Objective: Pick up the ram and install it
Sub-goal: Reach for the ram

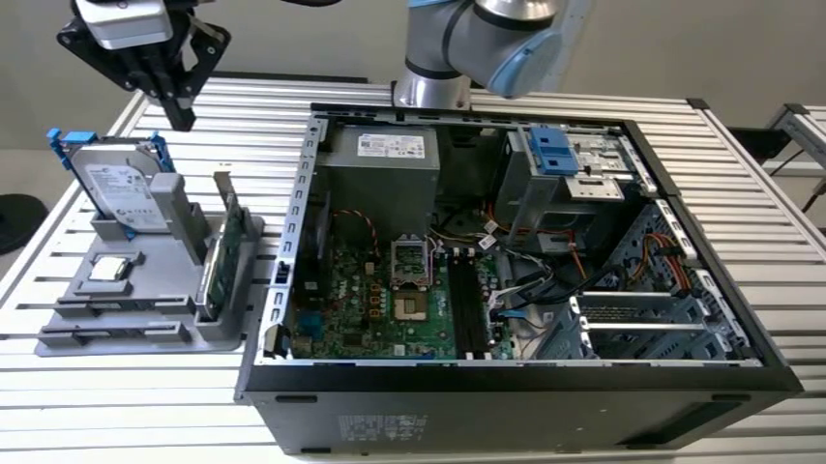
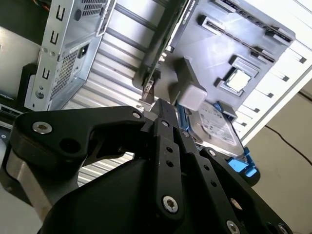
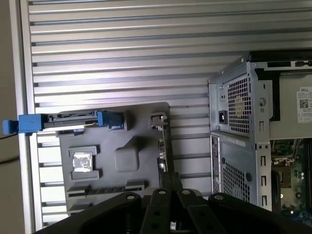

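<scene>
In the exterior view the gripper (image 1: 181,118) hangs above the far corner of the tabletop (image 1: 130,416) on the exterior view's left, its fingers pressed together on nothing, well above the grey parts holder (image 1: 142,329). That holder carries a hard drive (image 1: 123,188) leaning at its far end, a processor chip (image 1: 110,269) lying flat, and a green card (image 1: 236,251) standing on edge along the side facing the open computer case (image 1: 516,406). The ram (image 1: 211,278) is, as far as I can judge, the thin sticks standing in the two long slots at the holder's near side; its colour does not read clearly. The step in hand is the approach, and a good pick calls for the fingers to part before they reach a stick, then straddle its top edge squarely, clear of the card. In the second wrist view the closed fingertips (image 2: 162,105) point toward the end of that upright card, near the drive's blue rail. In the first wrist view the fingertips (image 3: 170,178) sit over the holder's case-side edge. Room is tight there, with the case wall (image 3: 239,112) near across a strip of bare slats. The tabletop beyond the holder's far edge is open.
</scene>
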`<state>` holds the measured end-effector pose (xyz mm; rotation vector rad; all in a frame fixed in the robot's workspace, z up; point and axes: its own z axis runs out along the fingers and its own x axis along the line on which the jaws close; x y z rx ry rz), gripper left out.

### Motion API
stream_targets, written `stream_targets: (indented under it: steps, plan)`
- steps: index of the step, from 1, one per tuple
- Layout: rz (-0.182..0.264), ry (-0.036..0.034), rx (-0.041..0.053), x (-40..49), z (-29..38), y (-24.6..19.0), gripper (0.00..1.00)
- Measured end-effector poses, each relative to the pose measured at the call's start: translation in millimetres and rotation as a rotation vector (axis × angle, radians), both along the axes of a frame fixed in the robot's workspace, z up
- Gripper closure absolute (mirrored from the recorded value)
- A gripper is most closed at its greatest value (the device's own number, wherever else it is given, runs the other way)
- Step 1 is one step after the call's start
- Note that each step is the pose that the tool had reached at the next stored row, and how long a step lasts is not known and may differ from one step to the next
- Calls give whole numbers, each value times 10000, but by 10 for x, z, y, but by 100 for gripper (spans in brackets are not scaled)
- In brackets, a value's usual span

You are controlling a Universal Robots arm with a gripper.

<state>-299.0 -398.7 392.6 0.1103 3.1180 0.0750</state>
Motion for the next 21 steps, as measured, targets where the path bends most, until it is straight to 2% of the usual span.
stream_targets:
  steps: [11,21]
  plan:
    - [-1,0,-1,-110,0,0,100]
    - [0,0,-1,-118,0,0,100]
